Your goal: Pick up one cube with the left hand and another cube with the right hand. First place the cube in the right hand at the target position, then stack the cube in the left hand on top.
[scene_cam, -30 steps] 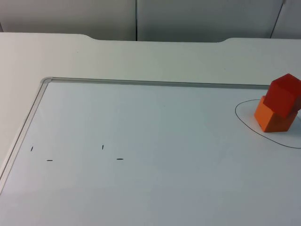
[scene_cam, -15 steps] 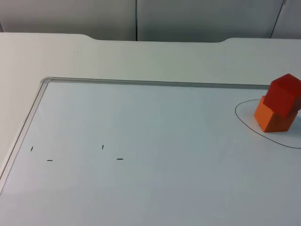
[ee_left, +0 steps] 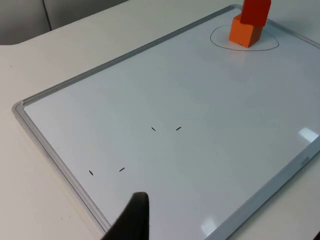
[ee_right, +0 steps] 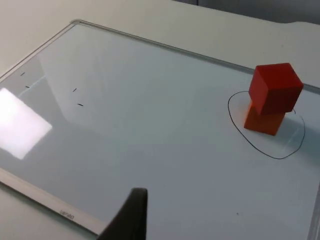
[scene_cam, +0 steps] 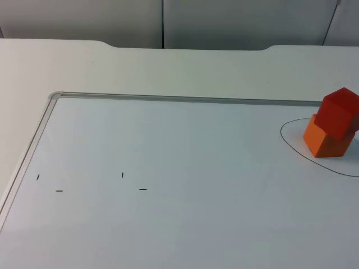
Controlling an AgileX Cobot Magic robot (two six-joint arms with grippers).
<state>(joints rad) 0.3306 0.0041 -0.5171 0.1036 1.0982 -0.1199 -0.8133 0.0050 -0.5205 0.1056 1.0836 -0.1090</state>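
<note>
A red cube [scene_cam: 339, 112] sits on top of an orange cube [scene_cam: 324, 143], turned and offset a little toward the back right. The stack stands inside a hand-drawn black oval [scene_cam: 287, 140] at the whiteboard's right side. From the left wrist view the red cube [ee_left: 256, 11] and orange cube [ee_left: 244, 32] are far off, and my left gripper [ee_left: 131, 220] hangs over the board's near left edge with nothing by it. My right gripper [ee_right: 131, 215] hovers over the board's front edge, well away from the red cube [ee_right: 275, 87] and orange cube [ee_right: 262, 122]. Both arms wait.
The whiteboard's grey metal frame [scene_cam: 168, 98] rises slightly above the white table. Small black tick marks [scene_cam: 122, 175] are drawn on the board's left half. The grey partition wall [scene_cam: 162, 22] closes off the back.
</note>
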